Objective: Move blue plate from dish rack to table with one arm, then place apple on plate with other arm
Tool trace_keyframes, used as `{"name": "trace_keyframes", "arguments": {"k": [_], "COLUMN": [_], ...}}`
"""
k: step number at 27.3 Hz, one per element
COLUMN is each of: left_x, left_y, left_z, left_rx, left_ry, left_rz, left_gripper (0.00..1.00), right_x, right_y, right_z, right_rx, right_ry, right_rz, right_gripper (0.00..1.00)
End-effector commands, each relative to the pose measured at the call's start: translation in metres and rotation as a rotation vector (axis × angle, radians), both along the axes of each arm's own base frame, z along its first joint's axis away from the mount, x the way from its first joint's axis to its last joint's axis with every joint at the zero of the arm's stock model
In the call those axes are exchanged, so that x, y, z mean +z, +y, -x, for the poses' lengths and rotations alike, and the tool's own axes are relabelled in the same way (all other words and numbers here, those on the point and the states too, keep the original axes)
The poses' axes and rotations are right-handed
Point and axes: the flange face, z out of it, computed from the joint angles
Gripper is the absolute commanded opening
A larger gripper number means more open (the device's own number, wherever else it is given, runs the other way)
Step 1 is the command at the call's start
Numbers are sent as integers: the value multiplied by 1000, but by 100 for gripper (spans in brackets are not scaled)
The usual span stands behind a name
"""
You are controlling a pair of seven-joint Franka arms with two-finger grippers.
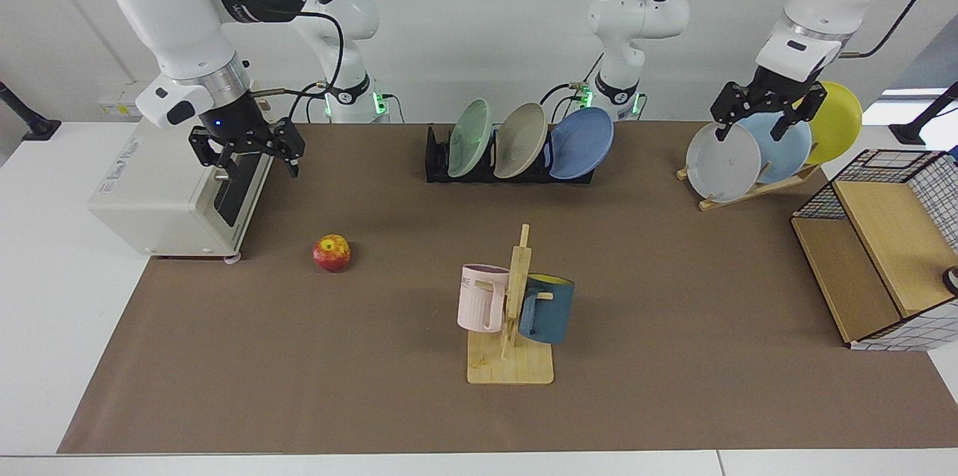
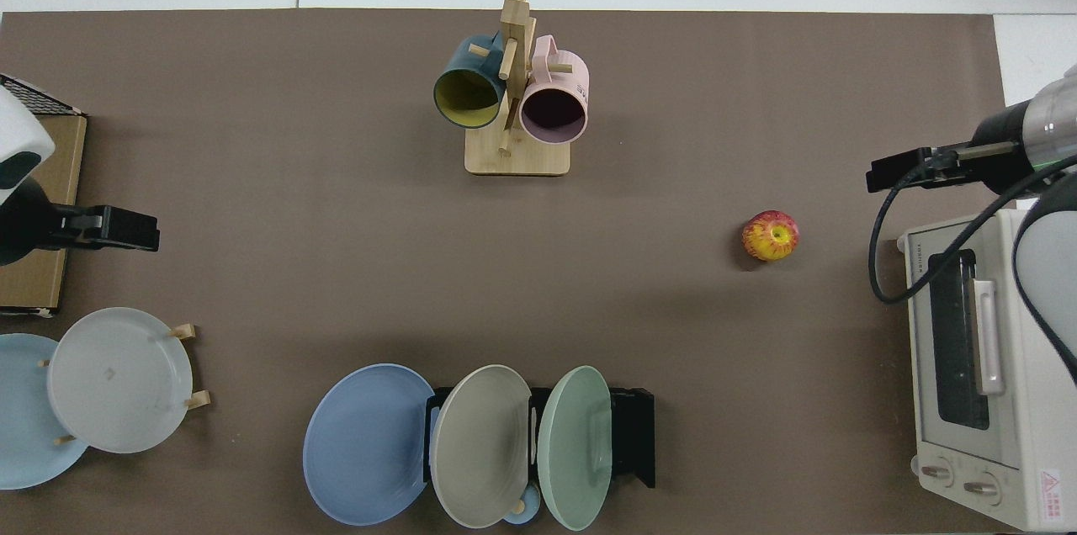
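The blue plate (image 1: 582,143) (image 2: 366,444) leans in the end slot of the black dish rack (image 1: 436,162) (image 2: 637,434), beside a beige and a pale green plate. The apple (image 1: 331,252) (image 2: 770,235) lies on the brown table mat (image 1: 673,296) (image 2: 294,207). My left gripper (image 1: 751,130) (image 2: 126,230) hangs open and empty over the wooden plate stand, well to the side of the rack. My right gripper (image 1: 249,164) (image 2: 904,169) hangs open and empty in front of the toaster oven, above and behind the apple.
A toaster oven (image 1: 161,199) stands at the mat's edge by the right arm. A wooden mug stand (image 1: 513,311) with two mugs occupies the middle. The wooden plate stand (image 1: 748,188) holds grey, pale blue and yellow plates. A wire basket with a wooden box (image 1: 883,251) sits beyond it.
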Motion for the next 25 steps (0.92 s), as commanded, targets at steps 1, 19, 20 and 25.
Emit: {"name": "trace_keyframes", "arguments": {"k": [1, 19, 20, 25], "left_x": [7, -5, -7, -50], "left_y": [1, -95, -108, -147], "left_z": [2, 66, 83, 175], "left_rx": [14, 8, 15, 58], "left_ry": [-15, -78, -115, -240], "left_rz": [-18, -321, -344, -410], "left_gripper": [100, 100, 100, 100], "right_x": [-1, -1, 0, -1], "right_y": [-1, 0, 0, -1], "right_z": [2, 2, 2, 2], "right_rx": [-13, -10, -12, -13], "right_ry": [-14, -14, -16, -14], "right_rz": [-18, -17, -17, -17], "right_gripper": [100, 100, 100, 100]}}
